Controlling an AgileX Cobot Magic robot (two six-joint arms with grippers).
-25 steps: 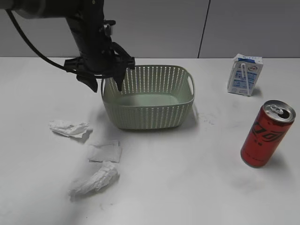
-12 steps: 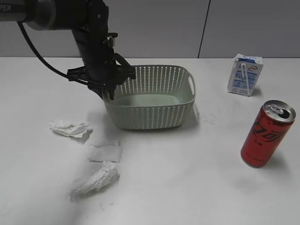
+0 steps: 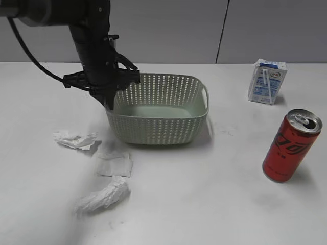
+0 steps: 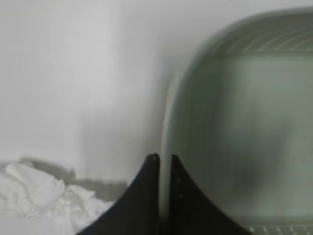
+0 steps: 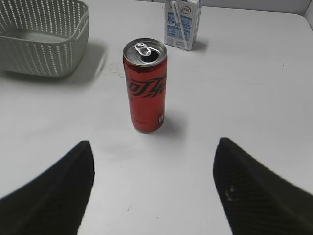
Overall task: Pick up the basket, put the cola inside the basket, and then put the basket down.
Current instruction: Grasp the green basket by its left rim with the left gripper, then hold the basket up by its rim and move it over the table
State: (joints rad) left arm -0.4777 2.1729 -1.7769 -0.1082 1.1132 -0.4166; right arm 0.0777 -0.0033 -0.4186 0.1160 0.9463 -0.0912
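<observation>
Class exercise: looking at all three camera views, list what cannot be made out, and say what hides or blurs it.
- Left wrist view: the basket is motion-blurred; its perforations are lost.
- Exterior view: the left gripper hides the basket's left handle.
- Right wrist view: the right gripper finger bases are cut off by the bottom edge.
- Carton print: too small.

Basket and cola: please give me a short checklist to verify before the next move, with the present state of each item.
1. Left claw shut on the basket rim: ok; the wall sits between the closed tips.
2. Basket empty inside: ok.
3. Basket lifted off the table: not yet.
4. Cola upright and free: ok, and the top is opened, so keep it upright.
5. Right claw open, cola ahead between its tips: ok.
6. Carton apart from the cola: ok.
</observation>
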